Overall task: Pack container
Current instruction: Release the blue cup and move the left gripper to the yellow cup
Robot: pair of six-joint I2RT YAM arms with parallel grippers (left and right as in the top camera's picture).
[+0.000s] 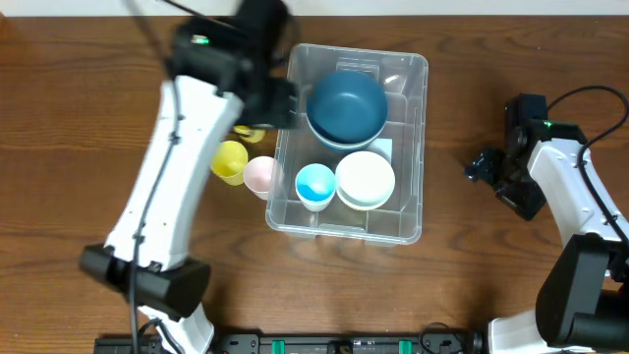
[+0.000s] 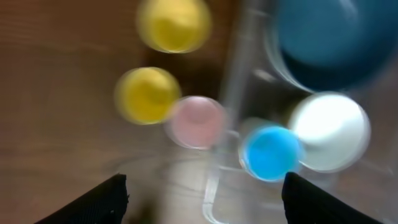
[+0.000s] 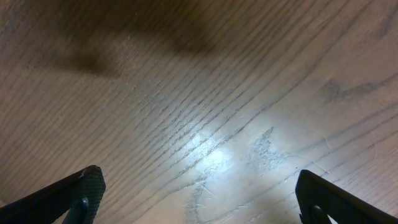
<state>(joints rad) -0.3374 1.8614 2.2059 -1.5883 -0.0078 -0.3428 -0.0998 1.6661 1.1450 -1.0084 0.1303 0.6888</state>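
wooden table (image 1: pixel 79 147) carries the container (image 1: pixel 346 229), its label (image 1: pixel 382 148) unreadable; left tool (image 2: pixel 205 186) and right tool (image 3: pixel 199 177) both gape wide.

The container (image 1: pixel 411 147) is a large, clear plastic rectangular bin with rounded corners. It stands upright and open-topped on the wooden table (image 1: pixel 79 118), near the table's centre, with its long sides running front to back. A pale label (image 1: pixel 383 148) shows through its base. Inside, a dark blue bowl (image 1: pixel 346 106) occupies the far end. A white bowl (image 1: pixel 366 179) and a light blue cup (image 1: pixel 315 183) sit side by side at the near end.
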